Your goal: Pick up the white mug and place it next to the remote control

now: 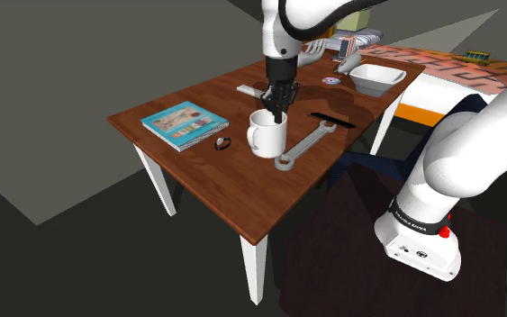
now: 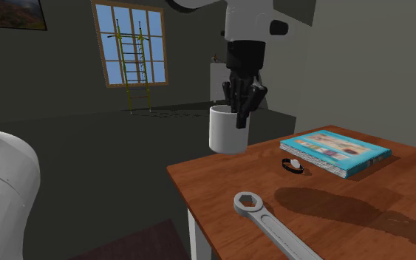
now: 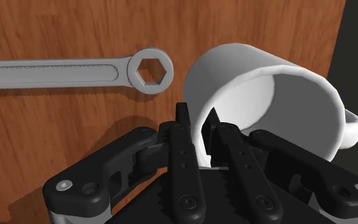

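Hand (image 3: 198,119) clasps white mug (image 3: 279,95) rim, straddling its wall.

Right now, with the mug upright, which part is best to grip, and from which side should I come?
The rim wall, from above: the mug is upright with its mouth open, so one finger goes inside and one outside. Choose the wall away from the handle, as the fingers clasp it here.

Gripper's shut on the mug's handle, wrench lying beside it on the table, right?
Not the handle: the gripper is shut on the rim of the mug, one finger inside, one outside, and the handle sticks out free, as the wrist view shows. The wrench does lie beside it on the table.
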{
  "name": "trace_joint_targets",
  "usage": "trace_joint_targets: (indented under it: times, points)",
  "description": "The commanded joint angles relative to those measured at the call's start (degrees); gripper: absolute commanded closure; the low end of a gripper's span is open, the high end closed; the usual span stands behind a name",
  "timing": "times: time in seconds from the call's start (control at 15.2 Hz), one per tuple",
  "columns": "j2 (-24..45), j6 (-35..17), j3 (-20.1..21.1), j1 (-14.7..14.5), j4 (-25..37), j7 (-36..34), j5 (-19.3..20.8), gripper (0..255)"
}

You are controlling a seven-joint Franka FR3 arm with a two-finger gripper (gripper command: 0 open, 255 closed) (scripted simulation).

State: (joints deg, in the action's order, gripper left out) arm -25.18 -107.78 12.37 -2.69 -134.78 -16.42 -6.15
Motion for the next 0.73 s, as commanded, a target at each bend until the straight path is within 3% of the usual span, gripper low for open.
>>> trace_joint_targets:
  times: [0.0,0.46,0.66]
  points:
    - [-0.3,1.6,-0.1,0.0,1.3,0.0,0.1,255]
    - [-0.7,6.8,-0.5,0.2,6.1,-0.1,0.3,255]
    - [1.8,6.5,-3.1,1.9,8.0,3.5,2.0,255]
